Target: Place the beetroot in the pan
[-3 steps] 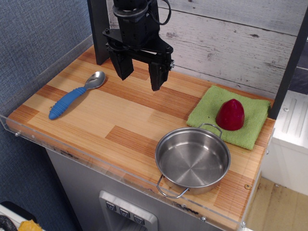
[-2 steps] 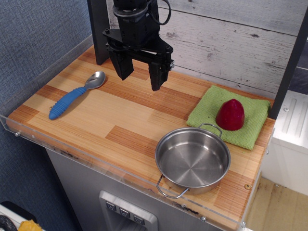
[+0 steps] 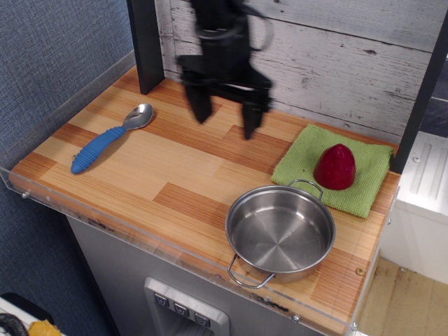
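From my remote station I see the gripper (image 3: 226,117) now hanging further right along the wooden counter (image 3: 161,168) than it did a moment ago, closer to the green cloth (image 3: 301,157). It is smeared by motion blur, where earlier it showed crisp above the spoon's end of the counter. Its two dark fingers (image 3: 201,105) stand spread apart with nothing between them, tips above the wood.

The beetroot (image 3: 334,166) has not shifted: it sits upright on the green cloth, at the right rear of the counter, just behind the pan (image 3: 280,232). The pan rests at the front right edge, shiny inside and holding nothing, one wire handle overlapping the cloth's front edge, the other toward the front of the counter. The blue-handled spoon (image 3: 110,138) lies unmoved at the left, well apart from everything else.

The arm above the gripper is cut off by the top of the frame, and the blur hides the fine detail of the gripper body. A dark post (image 3: 145,42) stands at the back left.
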